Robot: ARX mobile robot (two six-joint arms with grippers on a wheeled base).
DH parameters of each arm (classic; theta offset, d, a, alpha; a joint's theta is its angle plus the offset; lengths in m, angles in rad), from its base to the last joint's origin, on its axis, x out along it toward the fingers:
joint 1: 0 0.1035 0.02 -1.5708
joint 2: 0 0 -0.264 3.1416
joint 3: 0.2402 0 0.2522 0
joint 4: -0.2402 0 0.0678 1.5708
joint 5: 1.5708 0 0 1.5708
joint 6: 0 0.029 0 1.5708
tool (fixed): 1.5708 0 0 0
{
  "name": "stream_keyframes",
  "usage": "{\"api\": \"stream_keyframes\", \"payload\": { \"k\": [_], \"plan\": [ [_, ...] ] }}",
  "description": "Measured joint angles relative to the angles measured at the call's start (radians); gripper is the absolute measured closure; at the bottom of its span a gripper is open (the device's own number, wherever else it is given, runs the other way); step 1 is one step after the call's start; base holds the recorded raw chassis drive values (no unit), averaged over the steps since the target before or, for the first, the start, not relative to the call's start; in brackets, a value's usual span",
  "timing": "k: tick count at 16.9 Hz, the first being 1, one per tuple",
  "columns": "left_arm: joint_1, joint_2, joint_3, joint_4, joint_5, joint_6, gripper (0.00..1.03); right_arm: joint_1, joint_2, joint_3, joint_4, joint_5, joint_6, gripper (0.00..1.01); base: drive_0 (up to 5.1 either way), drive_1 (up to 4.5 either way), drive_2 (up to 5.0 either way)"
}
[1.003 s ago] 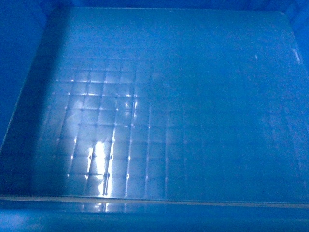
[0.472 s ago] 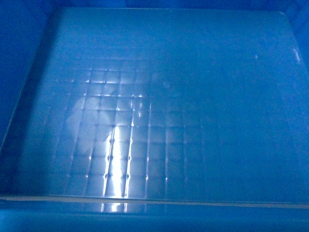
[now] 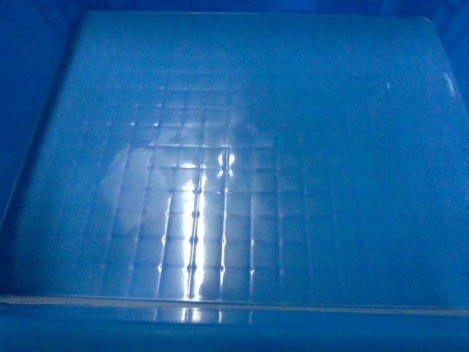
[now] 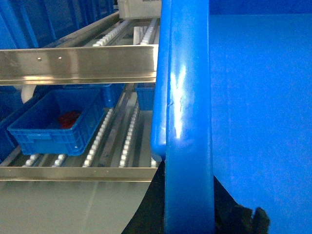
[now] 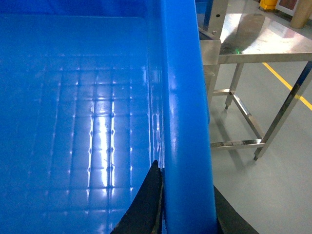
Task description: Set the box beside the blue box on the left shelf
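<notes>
A grey concrete floor runs under the scene, with a yellow line painted across it on the right. Just beside the carried crate on that side stands a stainless steel desk with crossed leg braces. On the left, a roller shelf with steel front rails and rows of white rollers holds a small blue box with ribbed walls; something red lies inside it, too small to make out. More blue bins sit behind it on the same level and above. No readable label or writing shows anywhere.

The box fills the head view entirely: its glossy blue floor carries a faint square grid, with a bright streak of light reflected left of centre. It is held up off the floor between the two arms, near the shelf's front edge but apart from it.

The left gripper has dark fingers on either side of the box's thick rolled rim, one inside the wall and one outside, closed onto it. The right gripper straddles the opposite rim the same way, its dark fingers pressed against the inner and outer faces of the wall.
</notes>
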Motion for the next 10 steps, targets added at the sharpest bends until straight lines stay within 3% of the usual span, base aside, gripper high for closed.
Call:
{"api": "stream_keyframes", "payload": {
  "k": [10],
  "plan": [
    [0.000, 0.000, 0.000, 0.002, 0.000, 0.000, 0.93, 0.000, -0.001, 0.000, -0.001, 0.000, 0.000, 0.91, -4.9, 2.46, 2.5]
  ]
}}
